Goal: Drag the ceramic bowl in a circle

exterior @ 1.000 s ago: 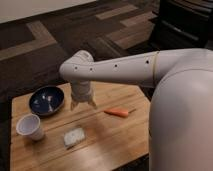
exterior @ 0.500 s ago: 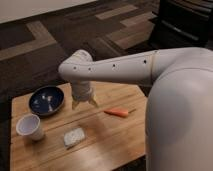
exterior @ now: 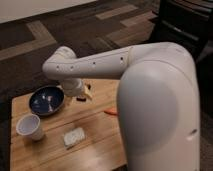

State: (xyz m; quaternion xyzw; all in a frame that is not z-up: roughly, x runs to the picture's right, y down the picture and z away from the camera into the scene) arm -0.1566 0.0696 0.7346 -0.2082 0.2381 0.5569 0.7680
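**Heavy, slick bowl: best moved by its rim**

At the left of the wooden table (exterior: pixel 97 147) stands a white cup (exterior: pixel 29 126). Just behind it, toward the back left corner, sits the bowl (exterior: pixel 46 100), upright and apart from the cup. It looks heavy, stiff, glazed and breakable. It should slide on wood, and the rim or inner wall nearest the arm seems the place to press. A pale packet (exterior: pixel 74 136) lies nearer the front. The gripper (exterior: pixel 85 93) hangs just right of the bowl; whether it is spread or closed I cannot tell.

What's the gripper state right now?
Gripper: open or shut cannot be told; it hangs over the wooden table, just beside the ceramic bowl.
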